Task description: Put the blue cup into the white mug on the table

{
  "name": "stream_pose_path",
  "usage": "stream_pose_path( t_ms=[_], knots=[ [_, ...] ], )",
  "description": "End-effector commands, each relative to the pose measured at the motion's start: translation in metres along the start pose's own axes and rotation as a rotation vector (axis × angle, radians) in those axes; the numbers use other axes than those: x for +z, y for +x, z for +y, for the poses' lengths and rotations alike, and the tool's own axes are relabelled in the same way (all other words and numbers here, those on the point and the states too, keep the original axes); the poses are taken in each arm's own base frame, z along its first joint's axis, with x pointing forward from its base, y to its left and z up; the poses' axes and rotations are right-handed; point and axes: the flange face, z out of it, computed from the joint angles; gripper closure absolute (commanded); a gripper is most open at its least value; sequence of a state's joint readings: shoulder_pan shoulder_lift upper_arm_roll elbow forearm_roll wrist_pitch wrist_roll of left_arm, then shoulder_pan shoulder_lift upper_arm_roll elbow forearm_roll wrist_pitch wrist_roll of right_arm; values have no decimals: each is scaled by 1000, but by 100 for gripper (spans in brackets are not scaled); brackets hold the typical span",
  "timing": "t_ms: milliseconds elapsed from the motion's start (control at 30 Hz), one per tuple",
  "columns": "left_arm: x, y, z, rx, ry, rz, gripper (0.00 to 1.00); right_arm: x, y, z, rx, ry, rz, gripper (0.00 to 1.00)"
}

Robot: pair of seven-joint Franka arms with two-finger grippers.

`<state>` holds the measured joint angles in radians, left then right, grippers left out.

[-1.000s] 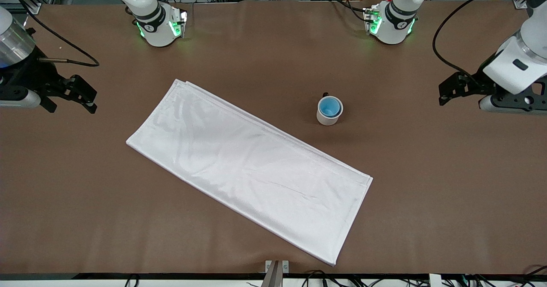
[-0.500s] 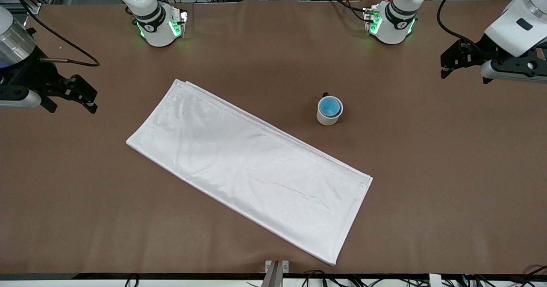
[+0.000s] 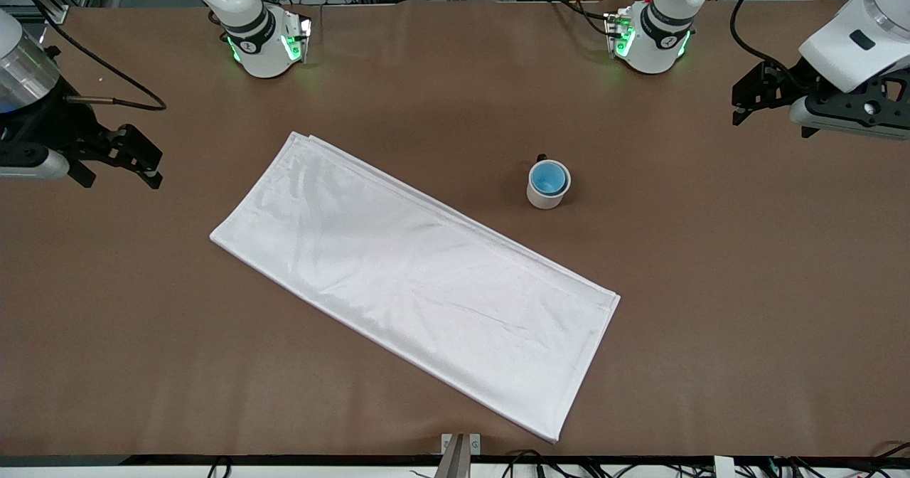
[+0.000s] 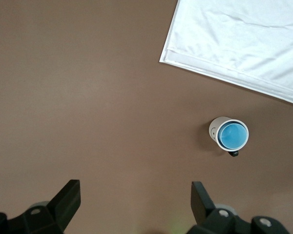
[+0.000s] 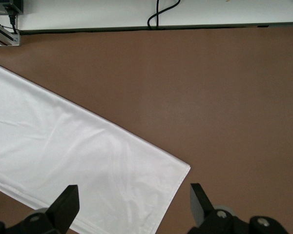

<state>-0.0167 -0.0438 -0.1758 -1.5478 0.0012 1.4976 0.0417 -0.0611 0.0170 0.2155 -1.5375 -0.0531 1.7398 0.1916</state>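
The blue cup (image 3: pixel 549 178) sits inside the white mug (image 3: pixel 544 193), which stands upright on the brown table (image 3: pixel 711 286) with its small black handle (image 3: pixel 542 157) pointing toward the robot bases. Both also show in the left wrist view, the blue cup (image 4: pixel 233 136) in the white mug (image 4: pixel 215 126). My left gripper (image 3: pixel 743 99) is open and empty, up over the table at the left arm's end, well apart from the mug. Its open fingers (image 4: pixel 68 197) frame bare table. My right gripper (image 3: pixel 142 158) is open and empty, over the right arm's end, waiting.
A white rectangular cloth (image 3: pixel 412 279) lies flat and slanted on the table beside the mug, reaching nearer to the front camera; it also shows in the right wrist view (image 5: pixel 78 156). The two arm bases (image 3: pixel 266 37) stand along the table's edge farthest from the front camera.
My left gripper has risen and moved toward the table's far edge, where the arm bases stand. The cup, mug, cloth and right arm have not moved.
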Motion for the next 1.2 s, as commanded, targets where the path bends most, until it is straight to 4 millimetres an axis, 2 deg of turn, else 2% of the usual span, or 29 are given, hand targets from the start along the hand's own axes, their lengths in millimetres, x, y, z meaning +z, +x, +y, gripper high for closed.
stream_pose_path(
  t_ms=[0,133,267,633,933,1167],
  knots=[
    [-5,-5,-2,11,9,27,0,-8,-4,-1,-7,15,5,0],
    [-6,-4,-1,-5,-26,41,0,-8,-4,0,-7,14,2,0],
    [-7,-4,-12,-57,-43,45,0,-1,-9,1,-9,4,-52,0],
    [-7,-3,-11,-56,-39,45,0,15,-13,9,-26,-6,-104,0],
    [-5,-1,-14,-60,-39,40,0,25,-17,6,-37,-9,-142,0],
    [-5,-1,-12,-59,-39,42,0,32,-22,3,-116,10,-184,0]
  ],
)
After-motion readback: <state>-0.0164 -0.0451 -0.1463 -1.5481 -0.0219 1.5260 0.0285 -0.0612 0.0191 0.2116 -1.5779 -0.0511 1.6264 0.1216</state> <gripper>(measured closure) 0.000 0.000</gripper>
